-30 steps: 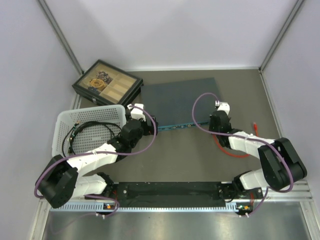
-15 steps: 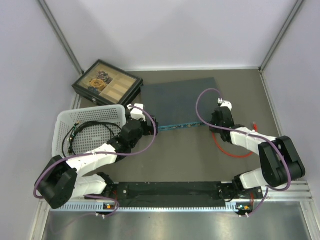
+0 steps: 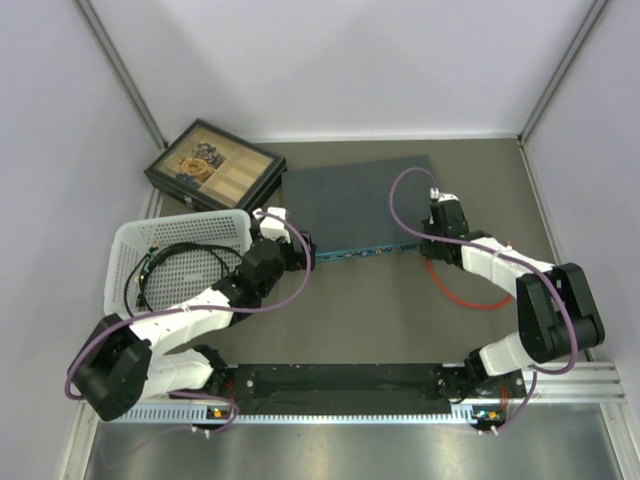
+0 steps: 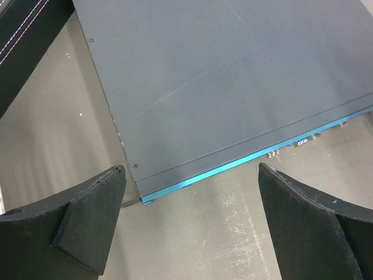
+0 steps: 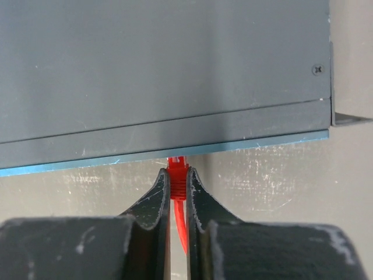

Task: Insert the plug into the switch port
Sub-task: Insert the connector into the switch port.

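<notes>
Right wrist view: the right end effector (image 5: 177,181) is gripping the plug (image 5: 176,165). The plug is pointing straight at the switch (image 5: 163,70) edge, just ahead.

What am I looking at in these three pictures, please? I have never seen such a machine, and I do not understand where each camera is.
These are two white-and-black robot arms bolted to a grey table. One picture looks down from above; the other two come from a camera on each wrist. On the table lie a flat dark blue-grey metal switch box, a white plastic basket of black cables, and a black compartmented box. The left gripper is open and empty, near the switch box's corner. The right gripper is shut on a red plug, whose tip meets the switch box's thin teal edge; its red cable trails behind.
</notes>
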Controlling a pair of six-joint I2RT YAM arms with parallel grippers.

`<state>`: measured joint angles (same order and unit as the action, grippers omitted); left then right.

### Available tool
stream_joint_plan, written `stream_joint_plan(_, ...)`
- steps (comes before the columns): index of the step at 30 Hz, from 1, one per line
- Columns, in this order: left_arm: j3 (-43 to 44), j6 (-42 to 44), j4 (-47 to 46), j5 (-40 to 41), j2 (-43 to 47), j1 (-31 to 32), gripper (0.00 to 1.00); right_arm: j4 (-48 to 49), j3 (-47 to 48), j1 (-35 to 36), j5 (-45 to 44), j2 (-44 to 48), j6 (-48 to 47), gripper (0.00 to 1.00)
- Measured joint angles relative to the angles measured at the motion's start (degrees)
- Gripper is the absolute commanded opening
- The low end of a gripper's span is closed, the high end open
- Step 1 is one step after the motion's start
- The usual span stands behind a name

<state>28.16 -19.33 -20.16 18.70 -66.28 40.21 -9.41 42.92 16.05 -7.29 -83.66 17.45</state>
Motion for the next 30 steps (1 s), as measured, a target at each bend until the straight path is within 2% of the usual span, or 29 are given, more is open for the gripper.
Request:
stream_joint_plan(14,0.0,0.0,0.0,0.0,0.2,0.2,0.99,-6.1,5.7,-1.7,4.7,-4.2,-6.3,0.00)
stream_joint_plan(16,0.0,0.0,0.0,0.0,0.2,0.2,0.99,-6.7,6.2,-1.7,4.9,-4.4,-6.6,0.02)
stream_joint_plan(19,0.0,0.0,0.0,0.0,0.2,0.2,0.99,-6.8,6.3,-1.8,5.0,-4.5,-7.0,0.17)
stream_joint_plan(20,0.0,0.0,0.0,0.0,0.2,0.2,0.99,-6.7,6.3,-1.8,5.0,-4.5,-7.0,0.25)
stream_joint_plan(23,0.0,0.0,0.0,0.0,0.2,0.2,0.99,-5.4,6.3,-1.9,4.8,-4.6,-7.2,0.37)
stream_joint_plan(26,0.0,0.0,0.0,-0.1,0.2,0.2,0.99,-5.7,6.4,-2.1,4.3,-4.5,-7.8,0.46)
stream_joint_plan(30,0.0,0.0,0.0,-0.5,0.2,0.2,0.99,-4.3,4.5,-2.4,4.0,-1.8,-8.1,0.50)
